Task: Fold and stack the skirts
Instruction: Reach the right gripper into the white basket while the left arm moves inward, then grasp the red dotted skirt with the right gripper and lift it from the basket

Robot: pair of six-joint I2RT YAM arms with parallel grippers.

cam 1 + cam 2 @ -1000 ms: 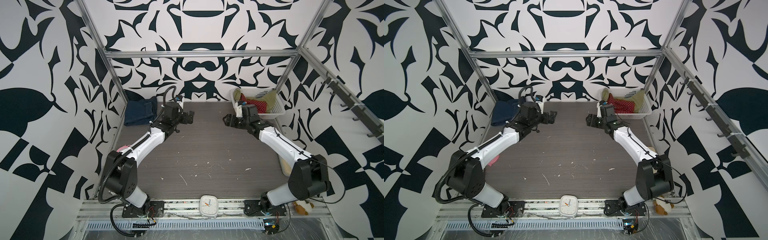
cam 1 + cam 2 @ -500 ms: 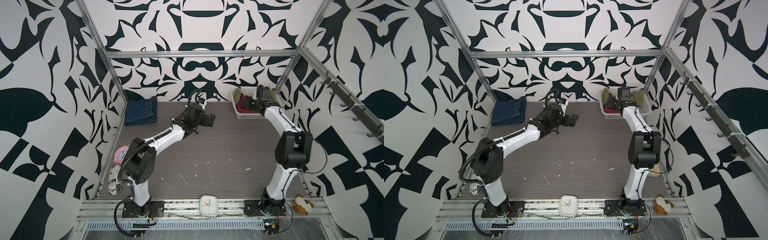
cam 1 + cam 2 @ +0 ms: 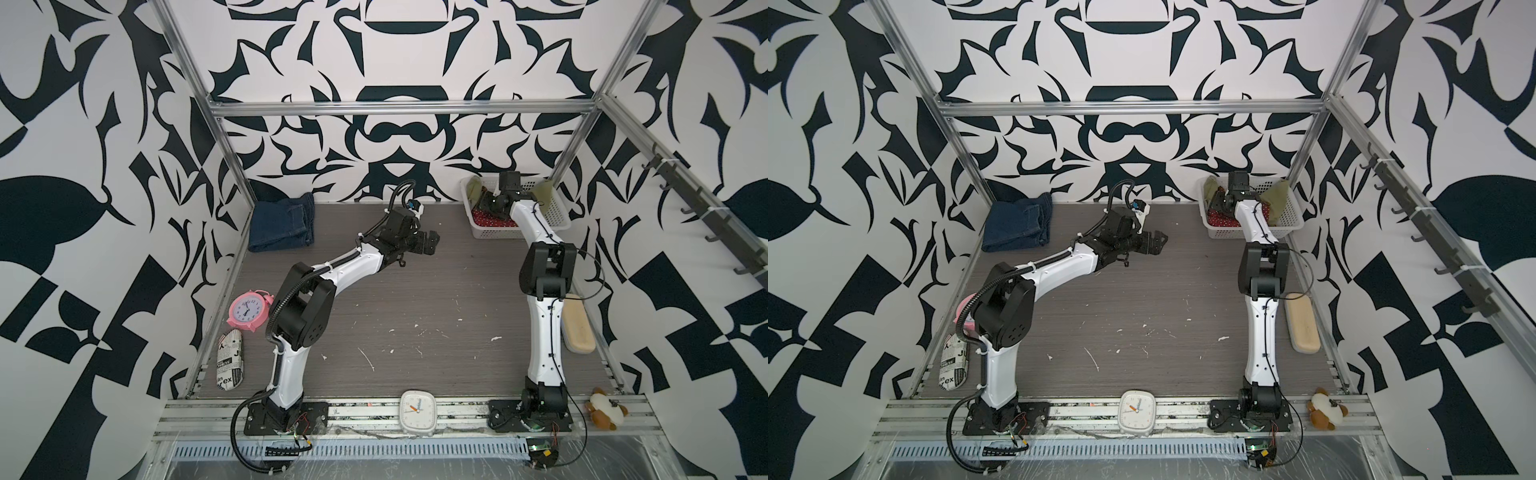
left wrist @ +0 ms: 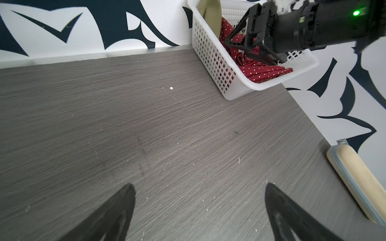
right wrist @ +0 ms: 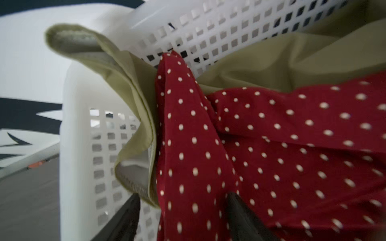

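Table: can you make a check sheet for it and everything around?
Surface: grey wood table, white crumbs scattered.
Job's things: jean skirt folded in the far left corner; red dotted skirt and green skirt in the white basket.
Clutter: pink clock, white clock, newsprint pouch, teddy, tan case, at the edges.
Grippers: left gripper open over bare table; right gripper in the basket, jaws apart around a red fold.
Cables: black hose on left arm; thin wire on right arm.
Surroundings: black-and-white walls, metal frame, hook rail at right.
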